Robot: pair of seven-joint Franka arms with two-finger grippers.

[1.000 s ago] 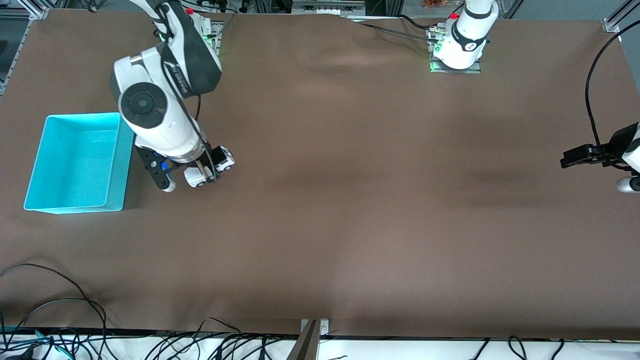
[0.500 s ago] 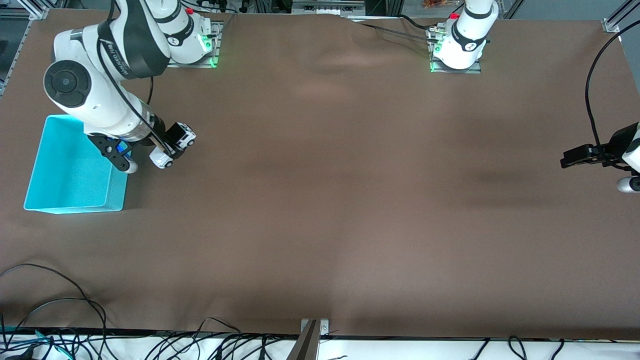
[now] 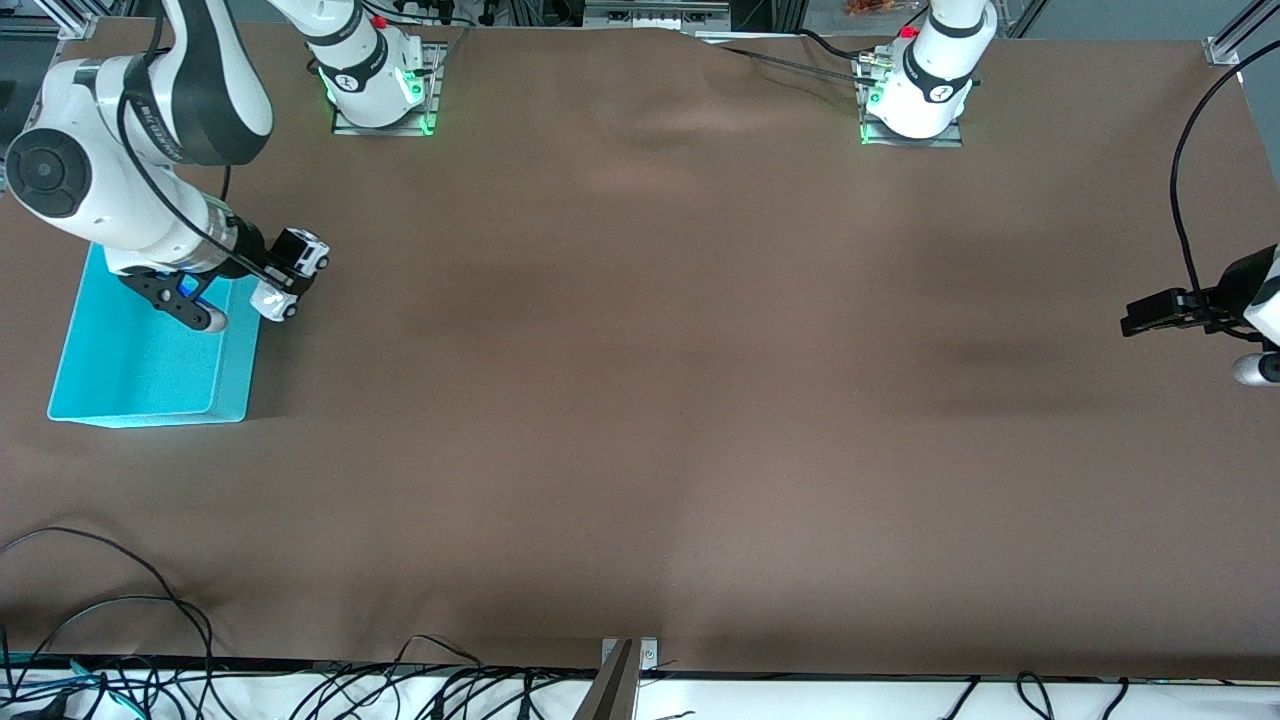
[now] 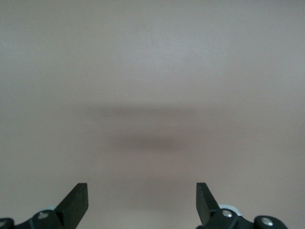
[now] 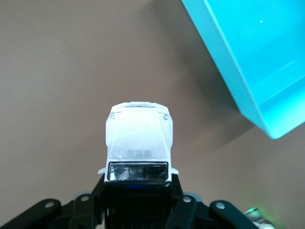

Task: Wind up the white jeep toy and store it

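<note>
Looking down at a brown table (image 3: 650, 400), we see the turquoise bin (image 3: 140, 370) sitting at the right arm's end of it. We take this bin as our landmark.

Our right gripper (image 3: 283, 278) is in the air over the table just beside the bin's wall, on the side facing the table's middle. Its fingers are clamped together on the white jeep toy (image 3: 291, 272). In the right wrist view, we see the white jeep toy (image 5: 138, 143) gripped by its black rear section, its white hood and windshield pointing away from the fingers. One corner of the bin (image 5: 248, 62) shows nearby in that view, and the jeep is over brown table, not over the bin's inside.

Our left gripper (image 3: 1150, 312) waits well apart from the bin, at the left arm's end of the table. In the left wrist view, its fingers (image 4: 76, 202) stand wide apart, with only bare brown table beneath them.
</note>
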